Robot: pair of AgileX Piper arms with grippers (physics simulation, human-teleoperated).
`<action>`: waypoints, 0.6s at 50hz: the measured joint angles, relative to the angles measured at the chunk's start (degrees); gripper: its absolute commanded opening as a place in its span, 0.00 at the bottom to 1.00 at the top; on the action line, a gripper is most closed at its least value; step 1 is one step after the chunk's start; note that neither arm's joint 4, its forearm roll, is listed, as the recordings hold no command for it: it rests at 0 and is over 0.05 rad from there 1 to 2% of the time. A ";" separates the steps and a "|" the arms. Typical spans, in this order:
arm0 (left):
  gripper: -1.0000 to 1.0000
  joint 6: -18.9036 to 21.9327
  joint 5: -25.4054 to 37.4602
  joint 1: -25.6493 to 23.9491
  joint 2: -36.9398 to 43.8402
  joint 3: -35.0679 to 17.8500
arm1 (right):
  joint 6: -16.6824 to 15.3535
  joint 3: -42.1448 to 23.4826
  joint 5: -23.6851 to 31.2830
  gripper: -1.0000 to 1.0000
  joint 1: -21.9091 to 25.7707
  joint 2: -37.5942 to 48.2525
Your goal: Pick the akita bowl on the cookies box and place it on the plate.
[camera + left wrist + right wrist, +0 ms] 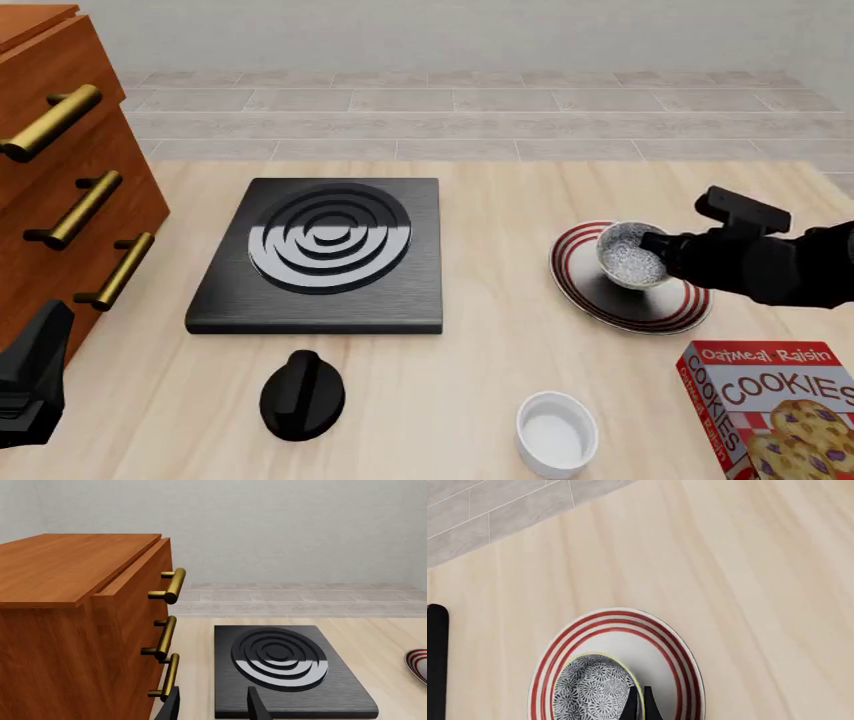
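Speckled black and white, the akita bowl (631, 256) is over the plate (587, 290), well away from the cookies box (767, 405), which stands nearer the arms than the plate, at the desk's (534, 200) front right corner. The right gripper (654, 243) holds the bowl by its rim: in the right wrist view the fingers (642, 706) are pinched almost together on the bowl's edge (594, 690), with the plate's red rings (684, 650) showing all around. Whether the bowl's foot already rests on the plate or hangs just above it cannot be told from these views.

So the pick and carry look done; what seems left is to settle the bowl, let go of the rim and draw the arm back.

The left gripper (212, 707), far to the left of the plate, is idle by the wooden drawer cabinet (73, 625), its fingers spread apart and holding nothing, with the black stove burner (280, 660) ahead of it.
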 measured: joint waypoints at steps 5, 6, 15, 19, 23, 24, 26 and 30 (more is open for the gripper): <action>1.00 0.00 0.00 0.00 0.00 0.00 | -0.02 0.00 -0.11 0.00 0.04 0.11; 1.00 0.00 0.00 0.00 0.00 0.00 | 0.01 0.00 -0.15 0.00 0.06 0.14; 1.00 0.00 0.00 0.00 0.00 0.00 | 0.11 0.08 -0.40 0.00 0.18 0.28; 1.00 0.00 0.00 0.00 0.00 0.00 | 0.10 0.18 -0.48 0.00 0.21 0.24; 1.00 0.00 0.00 0.00 0.00 0.00 | 0.15 0.30 -0.63 0.00 0.21 0.22; 1.00 0.00 0.00 0.00 0.00 0.00 | 0.16 0.33 -0.68 0.00 0.21 0.21; 1.00 0.00 0.00 0.00 0.00 0.00 | 0.18 0.39 -0.75 0.00 0.20 0.21; 1.00 0.00 0.00 0.00 0.00 0.00 | 0.23 0.50 -0.89 0.00 0.20 0.19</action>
